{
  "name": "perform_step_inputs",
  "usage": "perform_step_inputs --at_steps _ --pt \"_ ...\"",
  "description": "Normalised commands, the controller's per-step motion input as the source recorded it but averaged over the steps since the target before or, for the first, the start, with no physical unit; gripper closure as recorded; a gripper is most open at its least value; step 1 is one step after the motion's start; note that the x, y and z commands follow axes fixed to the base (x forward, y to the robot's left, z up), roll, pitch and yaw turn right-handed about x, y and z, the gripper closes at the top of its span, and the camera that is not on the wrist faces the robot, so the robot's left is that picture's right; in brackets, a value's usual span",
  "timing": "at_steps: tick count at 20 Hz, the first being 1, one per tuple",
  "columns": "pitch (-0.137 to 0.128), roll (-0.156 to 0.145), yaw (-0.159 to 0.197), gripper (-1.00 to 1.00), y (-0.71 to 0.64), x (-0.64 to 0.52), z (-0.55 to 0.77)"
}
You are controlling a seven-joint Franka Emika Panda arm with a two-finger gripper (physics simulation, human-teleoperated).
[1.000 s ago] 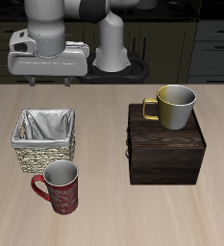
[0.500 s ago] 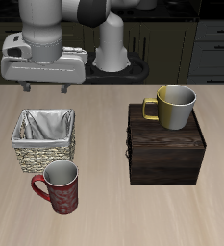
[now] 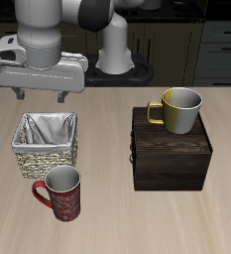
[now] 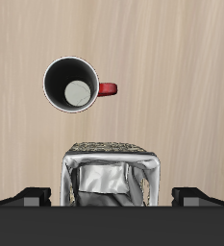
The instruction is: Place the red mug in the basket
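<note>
Red mug [image 3: 58,193] stands upright on the table just in front of the basket [image 3: 46,144], handle sideways, while the gripper [image 3: 40,96], jaws wide apart and empty, hangs high above the basket, so reach goes forward over it.

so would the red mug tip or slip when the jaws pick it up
The red mug looks rigid and glazed, so probably somewhat slippery. It stands upright on a broad base, unlikely to tip. Its loop handle juts sideways, so an off-centre grip may swing it.
</note>
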Motion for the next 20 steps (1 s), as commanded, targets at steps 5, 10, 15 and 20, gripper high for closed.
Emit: perform_step_inputs --at_steps 5,10,15,20 --pt "0.002 -0.017 -0.019 -1.0 -0.01 0.27 0.03" --pt "-0.019 -0.04 -0.049 -1.0 -0.03 0.29 0.07" --pt "-0.032 -0.014 -0.041 -1.0 0.02 0.18 0.06" --pt "-0.002 -0.009 -0.01 -1.0 0.07 0.12 -0.05"
